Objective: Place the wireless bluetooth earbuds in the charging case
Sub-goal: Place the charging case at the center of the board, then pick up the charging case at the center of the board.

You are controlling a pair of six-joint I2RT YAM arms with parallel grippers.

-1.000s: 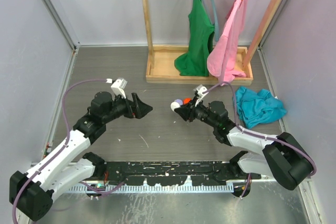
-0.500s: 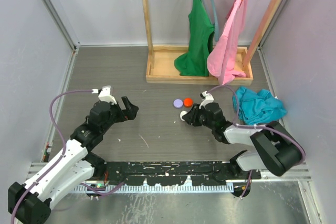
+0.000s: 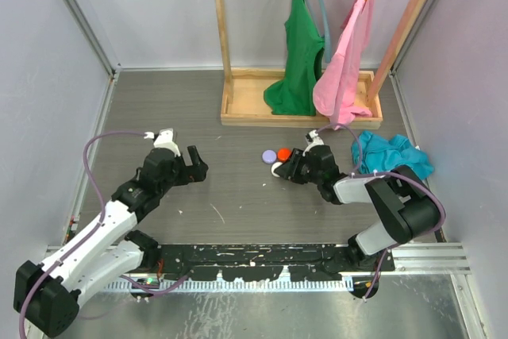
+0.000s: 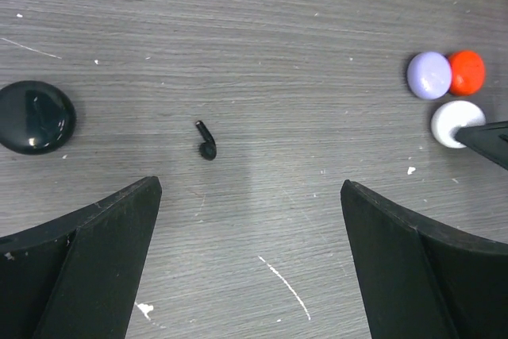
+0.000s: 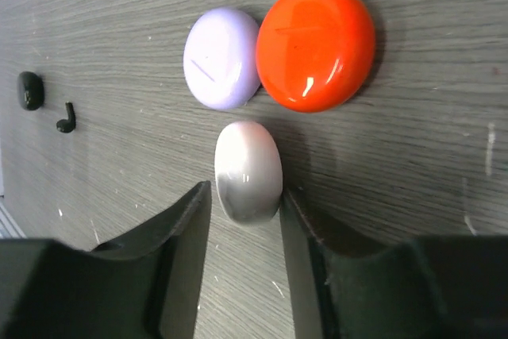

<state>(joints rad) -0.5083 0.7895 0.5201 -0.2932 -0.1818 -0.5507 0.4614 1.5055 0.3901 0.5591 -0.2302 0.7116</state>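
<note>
Now the right gripper point(image 5: 244, 193) has set the white case point(image 5: 248, 166) down, jaws narrow around it. Left gripper point(image 4: 250, 186), wide open, hangs over the black earbud point(image 4: 206, 142), probably next.

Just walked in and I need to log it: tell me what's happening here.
The right end effector has its fingers either side of the white case, which lies beside the purple case and the red case. Whether it is gripping yet is unclear. The left end effector hangs open above a black earbud lying loose, with a black case off to one side.
</note>
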